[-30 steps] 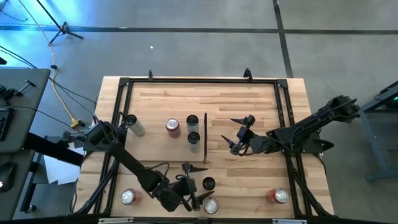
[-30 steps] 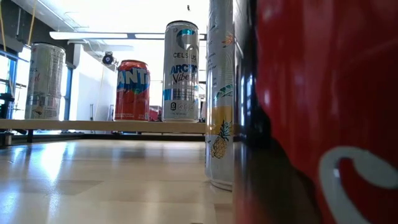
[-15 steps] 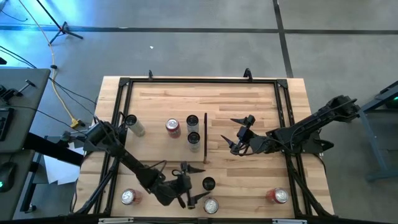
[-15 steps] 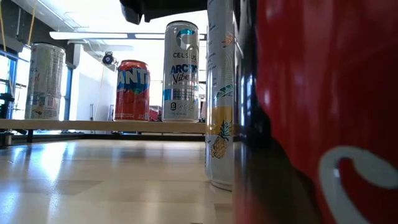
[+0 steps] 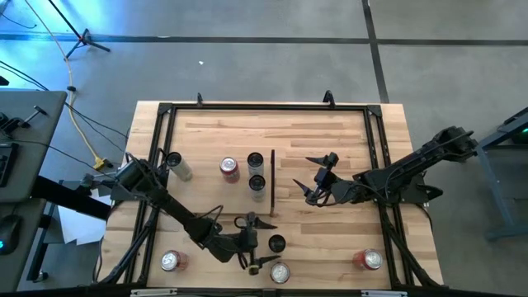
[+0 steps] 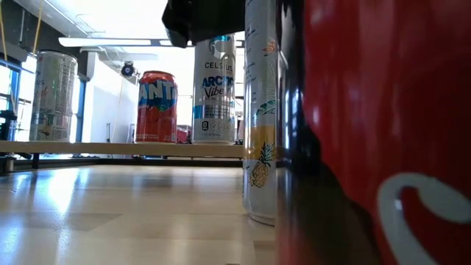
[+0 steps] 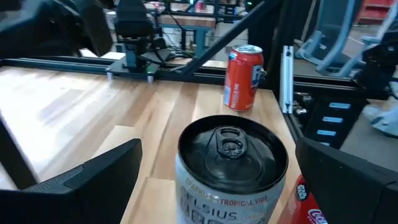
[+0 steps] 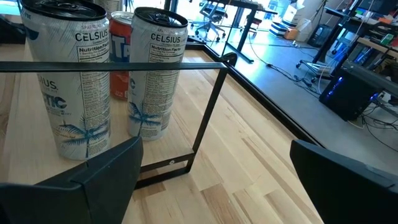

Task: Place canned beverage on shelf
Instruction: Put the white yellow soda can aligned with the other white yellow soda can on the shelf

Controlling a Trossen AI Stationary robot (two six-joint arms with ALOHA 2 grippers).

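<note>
A Celsius can with a black top (image 7: 233,168) stands upright on the tabletop near the near edge (image 5: 276,244). My left gripper (image 5: 262,242) is open and low. Its fingers (image 7: 87,180) flank the can with a gap on each side and touch nothing. The shelf (image 5: 206,186), a raised pale-wood panel with a dark upright strip (image 5: 272,183) along its right edge, carries several upright cans (image 5: 229,168). My right gripper (image 5: 318,177) hangs open just right of the strip, facing the shelf's cans (image 8: 152,68).
A red cola can (image 5: 280,272) stands close beside the black-topped can, toward the near edge, and fills the right of the low view (image 6: 383,132). More red cans stand at the near left (image 5: 171,261) and near right (image 5: 369,261). The black frame (image 5: 268,106) rims the table.
My left gripper has sunk, tipping and rolling a little. It stays open. In the low view it has come down into the picture from above. The cans have not moved.
</note>
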